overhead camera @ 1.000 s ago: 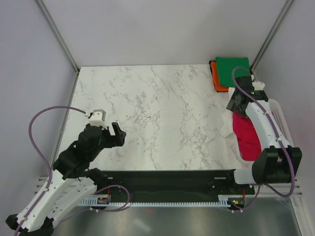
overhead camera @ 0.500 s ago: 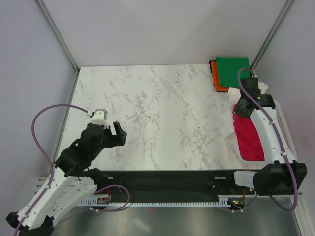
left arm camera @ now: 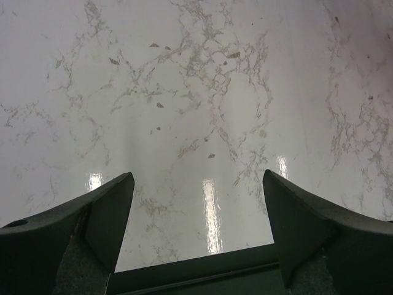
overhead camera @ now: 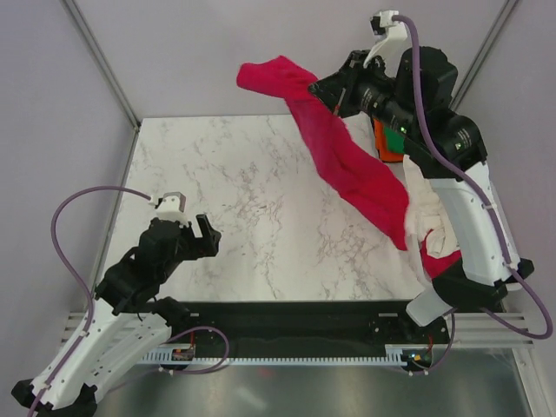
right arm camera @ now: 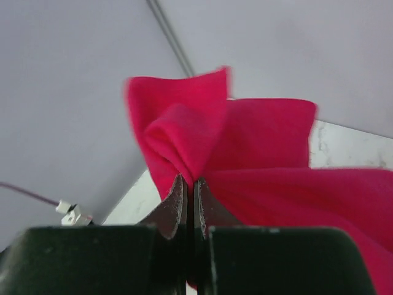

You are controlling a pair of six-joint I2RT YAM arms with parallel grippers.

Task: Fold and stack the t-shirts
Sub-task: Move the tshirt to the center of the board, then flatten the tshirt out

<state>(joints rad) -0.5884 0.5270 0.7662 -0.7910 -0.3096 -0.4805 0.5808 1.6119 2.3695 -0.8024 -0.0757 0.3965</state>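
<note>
My right gripper [overhead camera: 328,87] is raised high over the table's back right and is shut on a crimson-red t-shirt [overhead camera: 356,169]. The shirt streams from a bunched end at the upper left down to the right edge of the table. The right wrist view shows the gripper [right arm camera: 190,184] with its jaws pinched together on a fold of that red shirt [right arm camera: 258,141]. A white t-shirt [overhead camera: 423,204] hangs crumpled under the right arm. An orange t-shirt [overhead camera: 380,143] shows as a strip behind the arm. My left gripper [overhead camera: 204,234] is open over the front left, and in its wrist view the gripper [left arm camera: 199,184] holds nothing.
The marble table [overhead camera: 252,191] lies beneath the hanging shirt. A black rail [overhead camera: 295,311] runs along the near edge. Grey walls and metal frame posts [overhead camera: 100,61] enclose the back and sides.
The right gripper shut on the red shirt at the right edge, then swung up and to the left, pulling it into the air. The left arm stayed still.
</note>
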